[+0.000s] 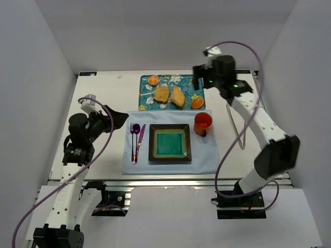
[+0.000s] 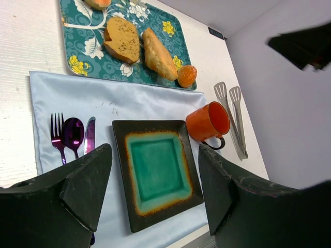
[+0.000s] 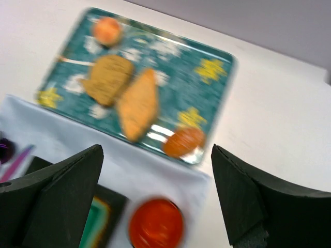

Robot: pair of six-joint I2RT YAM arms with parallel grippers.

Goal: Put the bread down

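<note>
The bread [image 1: 197,102] is a small glossy orange-brown bun at the near right corner of the floral teal tray [image 1: 183,82]. It also shows in the left wrist view [image 2: 186,75] and, blurred, in the right wrist view [image 3: 184,141]. The teal square plate [image 1: 170,143] lies on the pale blue placemat [image 1: 207,157]. My right gripper [image 1: 198,81] is open and empty above the tray's right end, over the bun. My left gripper [image 1: 121,118] is open and empty at the placemat's left edge.
On the tray lie a flat brown slice [image 1: 161,94], a long tan pastry [image 1: 177,96] and a paler round bun [image 1: 153,80]. An orange mug [image 1: 202,123] stands right of the plate. Purple cutlery [image 1: 136,139] lies left of it. Metal tongs [image 1: 235,124] lie at the right.
</note>
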